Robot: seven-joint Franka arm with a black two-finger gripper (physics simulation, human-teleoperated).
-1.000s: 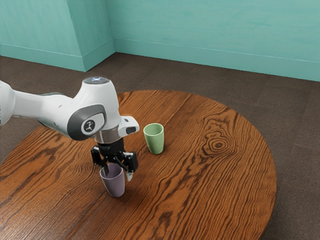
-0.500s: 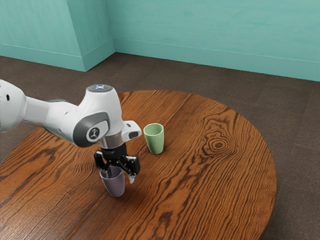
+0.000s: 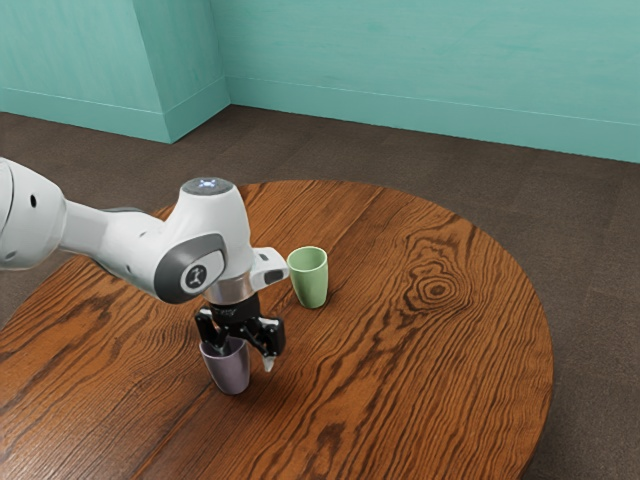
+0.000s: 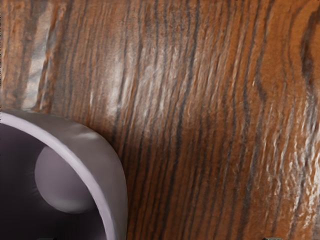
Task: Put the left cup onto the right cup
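Purple cup (image 3: 228,372) — the left one — stands on the table (image 3: 420,330), well apart from the green cup (image 3: 308,277). The step in hand is the grasp: the gripper (image 3: 240,355) sits low over the rim, jaws seemingly spread and not yet clamped, though the far finger is hard to make out. Next comes closing on the wall — then lifting. Since half a second ago the hand has sunk slightly; the cup has not moved.

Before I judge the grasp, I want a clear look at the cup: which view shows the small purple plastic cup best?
The exterior view: the small purple plastic cup stands upright on the round wooden table, with the black gripper at its rim. The wrist view catches part of its rim and inner floor.
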